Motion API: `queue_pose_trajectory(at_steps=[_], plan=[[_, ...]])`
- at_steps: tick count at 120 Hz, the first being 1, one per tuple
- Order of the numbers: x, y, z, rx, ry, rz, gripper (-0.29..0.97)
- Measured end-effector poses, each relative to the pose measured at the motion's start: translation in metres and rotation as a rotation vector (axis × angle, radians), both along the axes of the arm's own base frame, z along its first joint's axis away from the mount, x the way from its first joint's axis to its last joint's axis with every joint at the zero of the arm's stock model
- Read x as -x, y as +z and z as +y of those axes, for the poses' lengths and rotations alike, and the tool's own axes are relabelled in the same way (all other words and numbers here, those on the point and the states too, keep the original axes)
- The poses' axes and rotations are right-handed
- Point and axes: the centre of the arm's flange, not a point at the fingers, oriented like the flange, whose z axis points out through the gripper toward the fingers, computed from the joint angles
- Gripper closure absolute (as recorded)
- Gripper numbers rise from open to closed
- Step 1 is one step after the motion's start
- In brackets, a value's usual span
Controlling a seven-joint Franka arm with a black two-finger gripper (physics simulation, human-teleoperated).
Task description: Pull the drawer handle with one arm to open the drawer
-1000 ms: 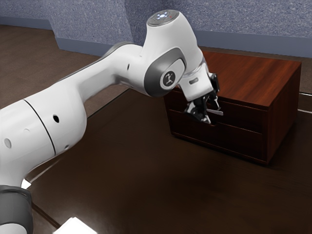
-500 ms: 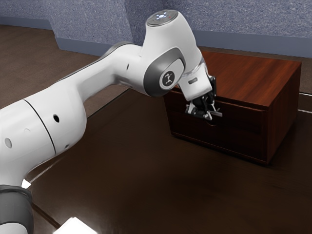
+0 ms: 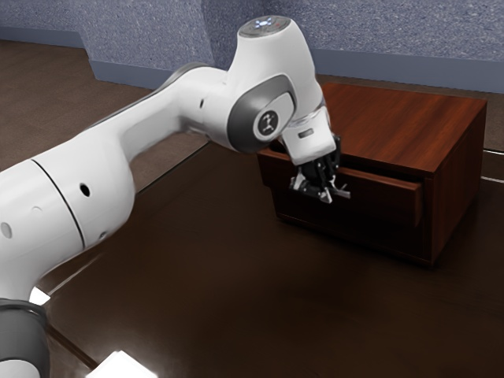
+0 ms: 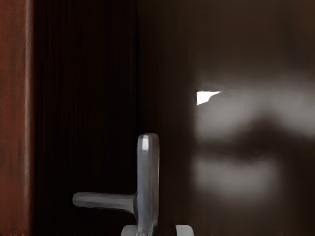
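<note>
A dark red wooden cabinet [image 3: 409,126] stands on the table at the exterior view's right. Its upper drawer [image 3: 378,189] juts out a little from the cabinet face, while the lower drawer [image 3: 358,224] sits flush. My black gripper [image 3: 319,189] is at the middle of the upper drawer front, fingers closed around the handle, which my hand hides there. In the wrist view the grey metal handle [image 4: 147,182] stands off the dark drawer front [image 4: 83,98], and its bar runs down between my two pale fingertips [image 4: 129,229].
The cabinet rests on a dark glossy tabletop [image 3: 236,299] with open room in front of the drawer. A white object [image 3: 118,366] lies at the table's near edge. A grey wall [image 3: 394,31] runs behind the cabinet.
My hand has pulled back toward the exterior view's left with the handle in it. The upper drawer has slid out from flush to slightly open.
</note>
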Motion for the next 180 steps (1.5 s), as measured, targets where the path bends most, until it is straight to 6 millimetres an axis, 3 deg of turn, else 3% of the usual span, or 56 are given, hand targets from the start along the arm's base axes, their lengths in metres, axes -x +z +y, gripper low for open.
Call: queue_pose_trajectory(at_steps=[56, 180], plan=[[0.019, 0.009, 0.009, -0.013, -0.016, 0.089, 0.70], [0.116, 0.019, 0.026, 0.002, -0.027, 0.105, 0.70]])
